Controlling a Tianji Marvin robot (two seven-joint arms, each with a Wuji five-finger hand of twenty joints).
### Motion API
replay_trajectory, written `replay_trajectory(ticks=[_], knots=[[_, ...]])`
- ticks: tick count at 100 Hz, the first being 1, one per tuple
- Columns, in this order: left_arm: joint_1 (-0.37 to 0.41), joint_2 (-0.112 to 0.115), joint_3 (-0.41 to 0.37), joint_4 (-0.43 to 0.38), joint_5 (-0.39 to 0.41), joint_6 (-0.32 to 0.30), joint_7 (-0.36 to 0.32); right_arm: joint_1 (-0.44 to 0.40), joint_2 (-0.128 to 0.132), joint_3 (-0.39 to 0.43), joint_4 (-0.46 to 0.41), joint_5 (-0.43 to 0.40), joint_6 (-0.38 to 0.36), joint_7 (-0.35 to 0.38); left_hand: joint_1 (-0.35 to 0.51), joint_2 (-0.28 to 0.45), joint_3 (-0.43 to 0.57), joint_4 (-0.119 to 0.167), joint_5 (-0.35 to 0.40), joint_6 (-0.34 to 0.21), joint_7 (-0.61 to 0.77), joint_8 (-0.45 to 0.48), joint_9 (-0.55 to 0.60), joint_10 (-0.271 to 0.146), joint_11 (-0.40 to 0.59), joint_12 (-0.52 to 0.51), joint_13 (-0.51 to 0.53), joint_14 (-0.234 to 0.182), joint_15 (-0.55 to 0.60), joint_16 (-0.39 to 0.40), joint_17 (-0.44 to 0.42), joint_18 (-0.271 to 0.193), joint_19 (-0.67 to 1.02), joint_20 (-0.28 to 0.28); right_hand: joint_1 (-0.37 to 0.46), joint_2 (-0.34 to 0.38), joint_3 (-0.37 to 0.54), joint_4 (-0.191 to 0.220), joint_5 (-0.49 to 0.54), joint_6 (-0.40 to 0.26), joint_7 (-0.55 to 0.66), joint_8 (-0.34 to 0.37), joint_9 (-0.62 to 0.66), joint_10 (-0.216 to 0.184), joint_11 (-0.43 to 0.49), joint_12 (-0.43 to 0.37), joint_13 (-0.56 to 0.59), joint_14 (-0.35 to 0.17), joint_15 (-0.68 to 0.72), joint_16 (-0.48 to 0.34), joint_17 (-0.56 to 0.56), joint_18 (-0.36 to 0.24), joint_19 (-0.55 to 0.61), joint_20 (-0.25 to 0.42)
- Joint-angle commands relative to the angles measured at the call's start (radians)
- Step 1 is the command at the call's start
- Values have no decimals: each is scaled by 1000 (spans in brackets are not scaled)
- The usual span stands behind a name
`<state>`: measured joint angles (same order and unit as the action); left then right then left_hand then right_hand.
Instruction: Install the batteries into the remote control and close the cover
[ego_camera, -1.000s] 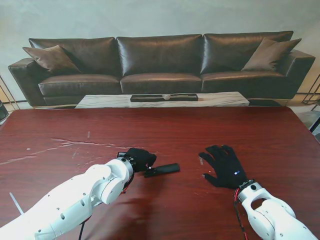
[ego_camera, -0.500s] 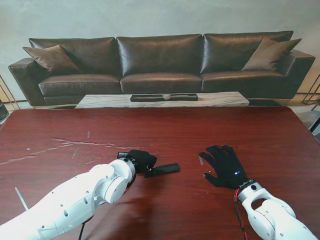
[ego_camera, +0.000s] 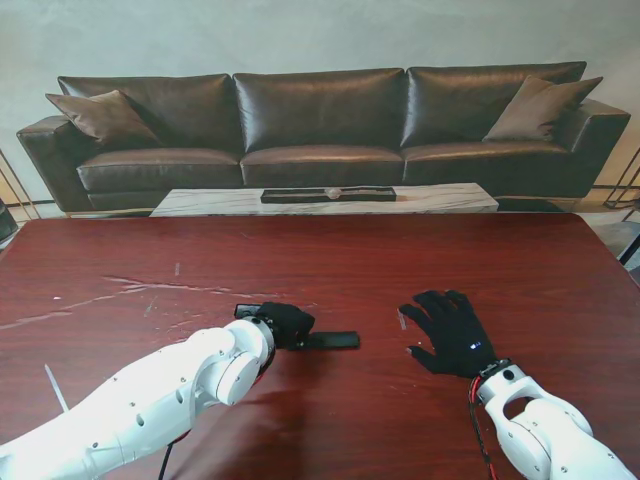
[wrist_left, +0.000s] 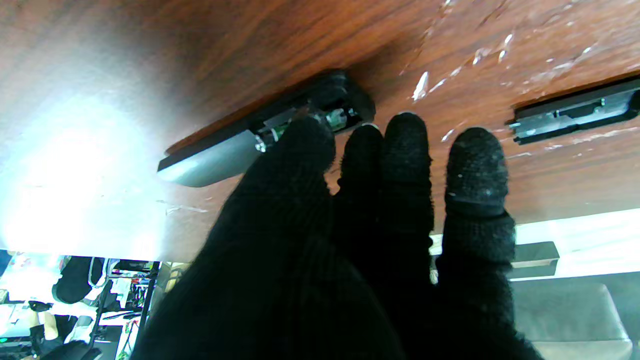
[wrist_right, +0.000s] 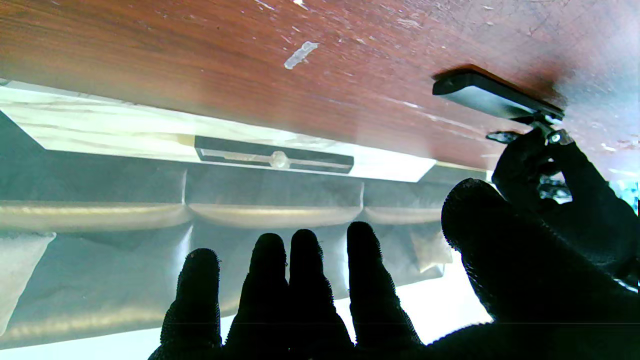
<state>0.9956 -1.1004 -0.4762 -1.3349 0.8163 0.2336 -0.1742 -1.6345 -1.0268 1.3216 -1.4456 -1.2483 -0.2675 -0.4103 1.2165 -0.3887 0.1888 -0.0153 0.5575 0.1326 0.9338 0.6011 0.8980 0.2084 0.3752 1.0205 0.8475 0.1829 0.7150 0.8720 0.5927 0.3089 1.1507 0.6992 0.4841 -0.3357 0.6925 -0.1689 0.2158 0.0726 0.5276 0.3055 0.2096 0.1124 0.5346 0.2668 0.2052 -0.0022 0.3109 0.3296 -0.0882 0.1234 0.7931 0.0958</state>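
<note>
Near the middle of the scuffed reddish-brown wooden table (ego_camera: 420, 265), the slim black remote control (ego_camera: 331, 340) is lying with its battery bay open. The black-gloved left hand (ego_camera: 283, 323) is pressing a fingertip (wrist_left: 305, 137) into that bay, gripping nothing; steady pressing should seat the cell. The detached black cover (wrist_left: 572, 110) is lying nearby. The black-gloved right hand (ego_camera: 449, 330) is hovering spread and empty. A dark leather sofa (ego_camera: 320, 125) is standing beyond.

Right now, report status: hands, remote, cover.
Left hand on the remote, thumb at its open battery bay. Right hand open, held above the table. Cover off, lying apart.
</note>
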Motion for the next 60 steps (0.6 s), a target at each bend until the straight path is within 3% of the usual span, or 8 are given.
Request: replay_trajectory(ticks=[1, 25, 29, 60], knots=[[-6, -5, 2, 7, -9, 7, -3, -6, -2, -2, -1, -1, -4, 0, 47, -2, 23, -12, -14, -1, 3, 9, 13, 21, 15, 19, -5, -21, 17, -4, -4, 27, 21, 10, 8, 18, -6, 18, -14, 1, 3, 4, -25, 7, 5, 7, 18, 1, -6, -12, -9, 12, 0, 7], [-9, -10, 4, 15, -24, 11, 1, -6, -2, -1, -2, -2, -6, -1, 43, 31, 0, -13, -29, 2, -1, 7, -10, 22, 25, 24, -25, -23, 24, -7, -19, 26, 19, 11, 9, 19, -8, 19, -13, 1, 2, 4, -24, 7, 5, 7, 18, 0, -6, -12, -10, 12, -2, 6], [-9, -11, 4, 16, -28, 11, 3, -6, -2, -1, -2, -2, -6, 0, 62, 48, -50, -2, -30, 4, -8, 10, -26, 24, 61, 0, -30, -22, 32, -17, -20, 28, 20, 13, 9, 20, -9, 19, -13, 1, 2, 4, -25, 7, 5, 7, 17, 2, -6, -12, -10, 13, -3, 5], [-18, -20, 16, 29, -40, 22, 18, -6, -2, -1, -2, 0, -8, 0, 43, 94, -116, 3, -48, 16, -25, 23, -92, 25, 153, -29, -57, -21, 47, -14, -32, 36, 30, 24, 10, 20, -9, 19, -13, 0, 2, 4, -25, 8, 5, 7, 18, 0, -7, -12, -10, 13, -4, 4]])
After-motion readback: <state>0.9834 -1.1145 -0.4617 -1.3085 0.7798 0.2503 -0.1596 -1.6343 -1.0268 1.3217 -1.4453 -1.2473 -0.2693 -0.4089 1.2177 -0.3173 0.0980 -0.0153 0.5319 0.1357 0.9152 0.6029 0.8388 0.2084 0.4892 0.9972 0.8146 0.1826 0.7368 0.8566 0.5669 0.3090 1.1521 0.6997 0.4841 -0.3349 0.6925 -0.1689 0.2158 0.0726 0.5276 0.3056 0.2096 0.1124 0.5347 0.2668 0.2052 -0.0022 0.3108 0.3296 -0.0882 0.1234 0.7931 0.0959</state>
